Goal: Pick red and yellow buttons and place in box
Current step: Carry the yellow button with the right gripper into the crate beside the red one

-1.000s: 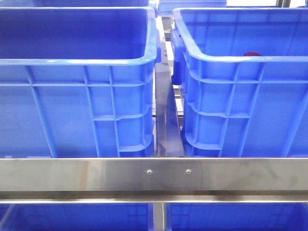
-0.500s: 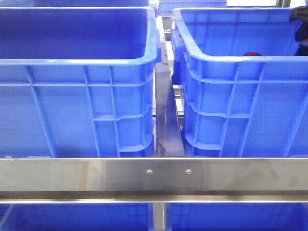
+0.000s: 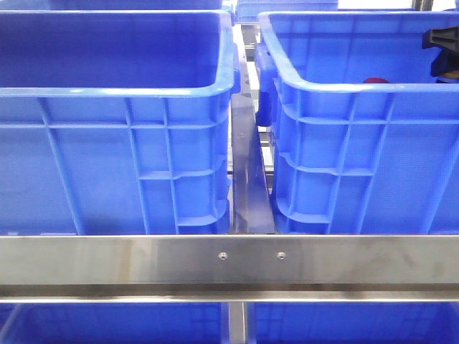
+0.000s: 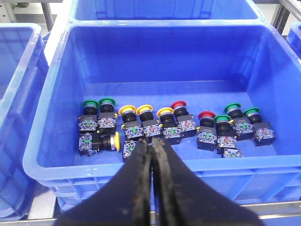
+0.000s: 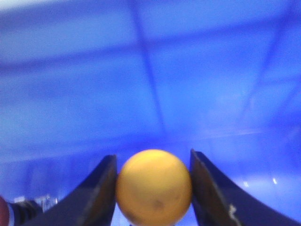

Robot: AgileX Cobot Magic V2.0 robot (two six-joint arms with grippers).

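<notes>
My right gripper (image 5: 152, 162) is shut on a yellow button (image 5: 154, 188), its round cap filling the gap between both fingers, with blurred blue box wall behind. In the front view the right arm (image 3: 445, 50) shows at the far right edge, over the right blue box (image 3: 344, 143). The cap of a red button (image 3: 376, 80) peeks above that box's near rim. My left gripper (image 4: 151, 143) is shut on nothing, above the near rim of a blue box (image 4: 56, 117) holding several yellow (image 4: 127, 110), red (image 4: 178, 104) and green buttons.
A second, alike blue box (image 3: 115, 143) stands on the left, a narrow gap with a metal strip (image 3: 247, 179) between the two. A steel rail (image 3: 229, 261) crosses in front. More blue crates sit behind and below. Another red button (image 5: 2, 209) shows at the right wrist view's edge.
The right arm has come into the front view at the upper right edge and moved leftward over the right box. The boxes and the red button have not moved.
</notes>
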